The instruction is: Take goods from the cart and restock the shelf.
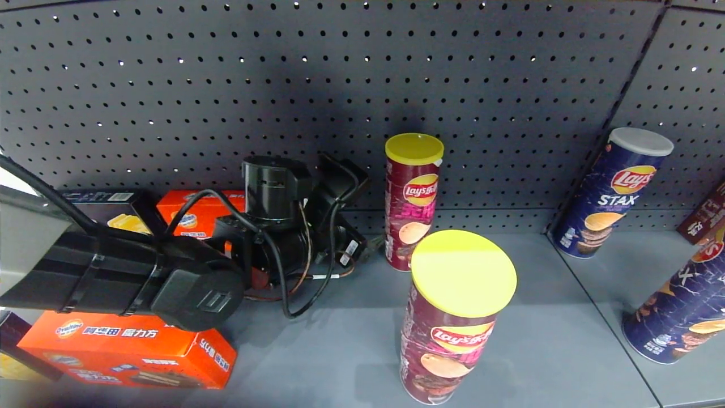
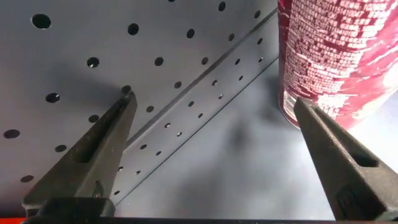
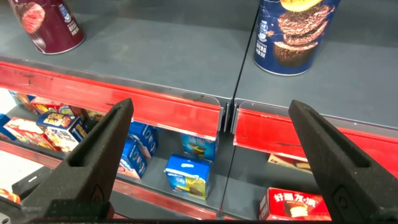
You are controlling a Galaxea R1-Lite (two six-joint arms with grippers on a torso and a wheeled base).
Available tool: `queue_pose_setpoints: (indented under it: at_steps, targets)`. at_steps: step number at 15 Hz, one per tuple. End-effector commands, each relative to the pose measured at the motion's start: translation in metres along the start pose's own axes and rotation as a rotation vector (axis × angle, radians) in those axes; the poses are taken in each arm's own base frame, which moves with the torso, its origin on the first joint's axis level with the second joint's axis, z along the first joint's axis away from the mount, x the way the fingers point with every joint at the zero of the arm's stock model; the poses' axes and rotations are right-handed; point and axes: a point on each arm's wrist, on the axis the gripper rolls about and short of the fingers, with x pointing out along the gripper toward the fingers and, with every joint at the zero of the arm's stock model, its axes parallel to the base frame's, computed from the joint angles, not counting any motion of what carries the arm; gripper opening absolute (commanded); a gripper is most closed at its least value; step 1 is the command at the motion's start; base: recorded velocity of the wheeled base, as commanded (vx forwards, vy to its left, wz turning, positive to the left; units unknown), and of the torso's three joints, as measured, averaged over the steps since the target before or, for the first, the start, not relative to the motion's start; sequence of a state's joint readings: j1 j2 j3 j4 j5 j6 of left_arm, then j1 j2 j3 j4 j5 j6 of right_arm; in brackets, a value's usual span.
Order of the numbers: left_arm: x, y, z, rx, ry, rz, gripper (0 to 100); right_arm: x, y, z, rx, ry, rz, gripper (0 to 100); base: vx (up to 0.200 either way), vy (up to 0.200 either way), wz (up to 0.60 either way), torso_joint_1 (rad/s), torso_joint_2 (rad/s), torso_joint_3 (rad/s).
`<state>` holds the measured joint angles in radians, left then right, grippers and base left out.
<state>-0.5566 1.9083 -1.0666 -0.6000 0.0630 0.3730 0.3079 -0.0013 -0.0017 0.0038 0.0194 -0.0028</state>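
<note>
The left hand [image 2: 212,99] is sitting wide open with nothing between its fingers, tucked in against the pegboard [image 1: 283,85] at the rear of the shelf [image 1: 340,345]. The back can [image 1: 412,198] is standing upright just beside it, at the hand's 3 o'clock in the head view. My read is that this can is placed, so the step now is getting the hand out cleanly. I'd be drawing it straight back toward 6 o'clock with the fingers kept spread, passing at 9 o'clock of the front can [image 1: 456,317], which looks tall and easy to tip. The left wrist view is giving what the arm is hiding from the head view: the near finger [image 2: 336,162] is right by the can's base, though I cannot tell whether it is touching. The right wrist view is showing the right hand [image 3: 211,104] open and empty too, hanging before the shelf's red rail [image 3: 168,112], with a blue can [image 3: 292,37] standing behind the rail and boxes [image 3: 189,174] on the shelf below.
</note>
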Motion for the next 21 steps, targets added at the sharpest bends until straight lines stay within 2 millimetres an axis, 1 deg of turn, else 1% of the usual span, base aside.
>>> queue_pose_setpoints:
  at_steps: [1, 3, 4, 5, 6, 7, 8, 9, 11, 12, 13, 14, 15, 16, 17, 18, 19, 21]
  targets:
    - [-0.02, 0.01, 0.018, -0.004, -0.06, 0.03, 100, 0.0, 0.0, 0.0, 0.0, 0.002, 0.001, 100, 0.0, 0.0, 0.0, 0.0, 0.0, 0.0]
    - [-0.039, 0.018, 0.03, -0.008, -0.102, 0.051, 100, 0.0, 0.0, 0.0, 0.0, 0.002, 0.001, 100, 0.0, 0.0, 0.0, 0.0, 0.0, 0.0]
    - [-0.053, 0.022, 0.037, -0.009, -0.123, 0.061, 100, 0.0, 0.0, 0.0, 0.0, 0.002, 0.001, 100, 0.0, 0.0, 0.0, 0.0, 0.0, 0.0]
    - [-0.065, 0.023, 0.04, -0.009, -0.128, 0.061, 100, 0.0, 0.0, 0.0, 0.0, 0.002, 0.001, 100, 0.0, 0.0, 0.0, 0.0, 0.0, 0.0]
    - [-0.072, 0.024, 0.041, -0.011, -0.132, 0.061, 100, 0.0, 0.0, 0.0, 0.0, 0.002, 0.001, 100, 0.0, 0.0, 0.0, 0.0, 0.0, 0.0]
    - [-0.091, 0.028, 0.047, -0.038, -0.15, 0.066, 100, 0.0, 0.0, 0.0, 0.0, 0.002, 0.001, 100, 0.0, 0.0, 0.0, 0.0, 0.0, 0.0]
    - [-0.101, 0.031, 0.053, -0.086, -0.173, 0.073, 100, 0.0, 0.0, 0.0, 0.0, 0.002, 0.001, 100, 0.0, 0.0, 0.0, 0.0, 0.0, 0.0]
    - [-0.118, 0.034, 0.059, -0.13, -0.211, 0.086, 100, 0.0, 0.0, 0.0, 0.0, 0.001, 0.001, 100, 0.0, 0.0, 0.0, 0.0, 0.0, 0.0]
    - [-0.151, 0.036, 0.058, -0.148, -0.243, 0.111, 100, 0.0, 0.0, 0.0, 0.0, 0.002, 0.001, 100, 0.0, 0.0, 0.0, 0.0, 0.0, 0.0]
    - [-0.169, 0.034, 0.055, -0.165, -0.262, 0.108, 100, 0.0, 0.0, 0.0, 0.0, 0.001, 0.001, 100, 0.0, 0.0, 0.0, 0.0, 0.0, 0.0]
    - [-0.18, 0.031, 0.053, -0.17, -0.275, 0.103, 100, 0.0, 0.0, 0.0, 0.0, 0.002, 0.001, 100, 0.0, 0.0, 0.0, 0.0, 0.0, 0.0]
    - [-0.202, 0.021, 0.05, -0.173, -0.306, 0.077, 100, 0.0, 0.0, 0.0, 0.0, 0.002, 0.001, 100, 0.0, 0.0, 0.0, 0.0, 0.0, 0.0]
    - [-0.212, 0.021, 0.046, -0.182, -0.312, 0.088, 100, 0.0, 0.0, 0.0, 0.0, 0.001, 0.001, 100, 0.0, 0.0, 0.0, 0.0, 0.0, 0.0]
    - [-0.235, 0.02, 0.038, -0.21, -0.342, 0.093, 100, 0.0, 0.0, 0.0, 0.0, 0.002, 0.001, 100, 0.0, 0.0, 0.0, 0.0, 0.0, 0.0]
    - [-0.247, 0.021, 0.032, -0.214, -0.356, 0.1, 100, 0.0, 0.0, 0.0, 0.0, 0.002, 0.001, 100, 0.0, 0.0, 0.0, 0.0, 0.0, 0.0]
    - [-0.275, 0.016, 0.014, -0.218, -0.388, 0.094, 100, 0.0, 0.0, 0.0, 0.0, 0.002, 0.001, 100, 0.0, 0.0, 0.0, 0.0, 0.0, 0.0]
    - [-0.286, 0.014, 0.005, -0.215, -0.402, 0.094, 100, 0.0, 0.0, 0.0, 0.0, 0.001, 0.001, 100, 0.0, 0.0, 0.0, 0.0, 0.0, 0.0]
    - [-0.312, 0.009, -0.023, -0.192, -0.421, 0.122, 100, 0.0, 0.0, 0.0, 0.0, 0.001, 0.001, 100, 0.0, 0.0, 0.0, 0.0, 0.0, 0.0]
